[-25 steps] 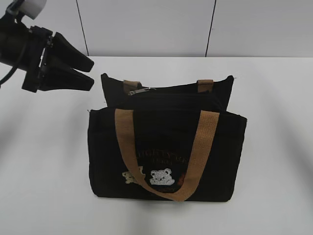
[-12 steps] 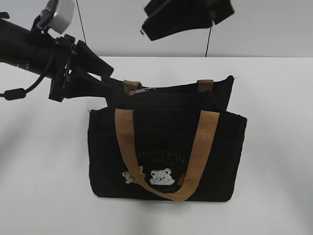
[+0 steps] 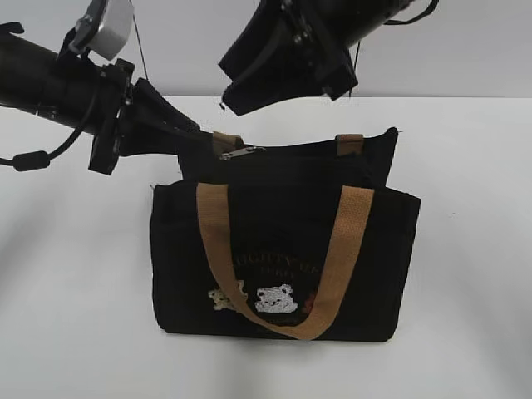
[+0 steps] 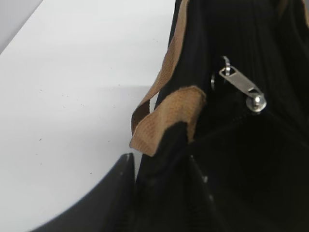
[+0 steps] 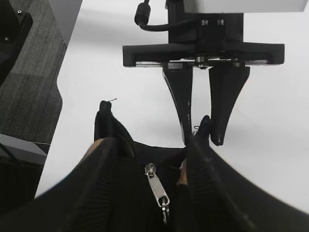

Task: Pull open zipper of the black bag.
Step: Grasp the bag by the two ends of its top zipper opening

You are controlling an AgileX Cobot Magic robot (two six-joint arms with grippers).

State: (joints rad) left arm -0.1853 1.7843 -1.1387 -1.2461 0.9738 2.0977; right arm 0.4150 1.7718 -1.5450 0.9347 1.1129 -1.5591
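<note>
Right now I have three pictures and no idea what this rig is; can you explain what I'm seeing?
It is a robot with two arms, each ending in a two-finger gripper. The wide picture comes from a camera in front; the other two look out from the wrists. A black bag stands on a white table, its silver zipper pull near one end. The left gripper straddles that end, jaws apart. The right gripper hovers open above, holding nothing.
</note>
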